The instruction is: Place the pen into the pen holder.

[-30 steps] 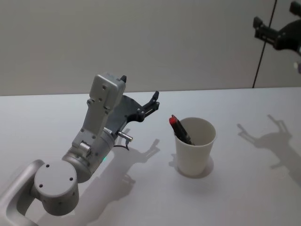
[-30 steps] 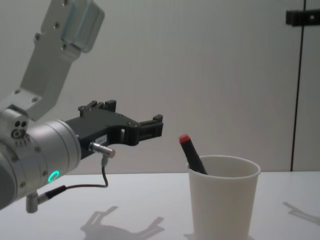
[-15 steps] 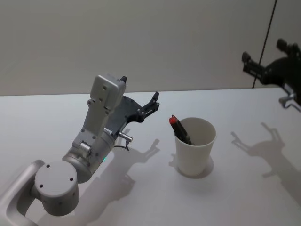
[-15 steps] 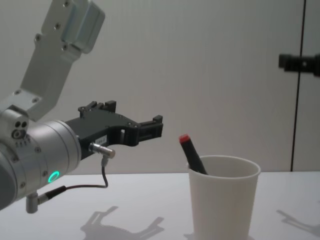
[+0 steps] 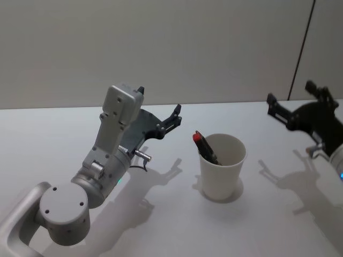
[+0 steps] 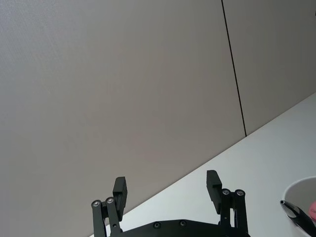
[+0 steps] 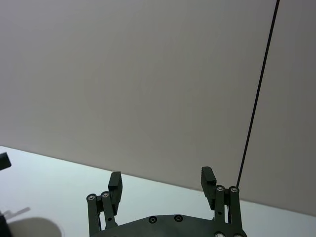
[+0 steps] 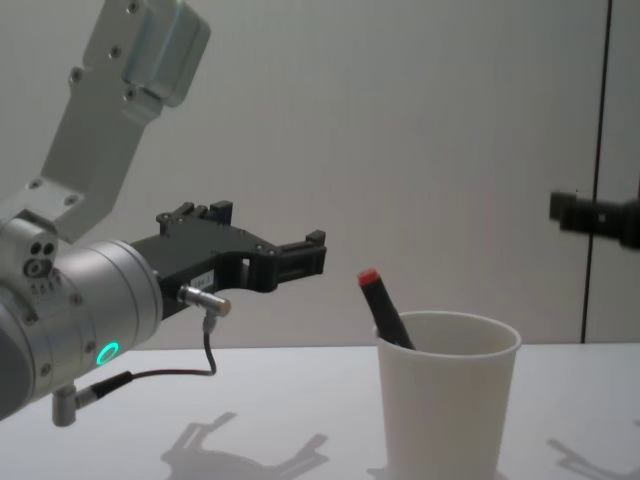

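**Pen stands in the cup**

Head view: the pen [image 5: 206,148] leans inside the white cup [image 5: 222,167] on the table [image 5: 161,225], red tip above the rim. The left gripper [image 5: 159,111], spread wide and empty, hangs left of the cup; the right gripper [image 5: 292,104], also open and empty, is to its right.

Chest view: the pen [image 8: 383,309] rests against the near-left wall of the cup [image 8: 447,400].

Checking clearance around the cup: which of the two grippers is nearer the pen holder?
The left gripper, open in the air beside the pen holder. The right gripper, also open, hangs farther off.
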{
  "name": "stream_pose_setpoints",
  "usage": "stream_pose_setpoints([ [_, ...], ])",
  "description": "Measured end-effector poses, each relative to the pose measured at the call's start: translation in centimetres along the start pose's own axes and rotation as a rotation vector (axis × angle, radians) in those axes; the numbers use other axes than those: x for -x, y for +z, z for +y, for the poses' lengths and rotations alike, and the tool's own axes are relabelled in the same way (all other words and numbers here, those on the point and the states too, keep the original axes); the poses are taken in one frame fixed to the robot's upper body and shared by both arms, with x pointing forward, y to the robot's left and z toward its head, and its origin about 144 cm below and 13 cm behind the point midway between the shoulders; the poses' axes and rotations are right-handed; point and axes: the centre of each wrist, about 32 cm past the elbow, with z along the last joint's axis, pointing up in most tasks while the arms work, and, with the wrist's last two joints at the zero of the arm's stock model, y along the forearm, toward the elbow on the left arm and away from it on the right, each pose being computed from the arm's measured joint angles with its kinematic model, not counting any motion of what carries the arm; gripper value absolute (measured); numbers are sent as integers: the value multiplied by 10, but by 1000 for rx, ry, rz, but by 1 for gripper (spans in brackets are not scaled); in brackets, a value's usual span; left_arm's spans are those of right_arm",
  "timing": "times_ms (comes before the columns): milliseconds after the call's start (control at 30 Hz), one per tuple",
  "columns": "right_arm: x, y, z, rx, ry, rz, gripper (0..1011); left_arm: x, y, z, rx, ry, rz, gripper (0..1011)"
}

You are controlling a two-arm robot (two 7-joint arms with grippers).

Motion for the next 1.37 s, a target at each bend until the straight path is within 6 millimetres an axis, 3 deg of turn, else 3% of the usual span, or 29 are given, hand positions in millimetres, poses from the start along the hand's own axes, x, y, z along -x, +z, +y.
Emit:
stream_pose_setpoints([
  [400,17,-27,-17,18,-10,33,1001,0,0,0,0,0,0,1001],
  [1367,19,-29,-19,19,-9,36,1002,0,0,0,0,0,0,1001],
])
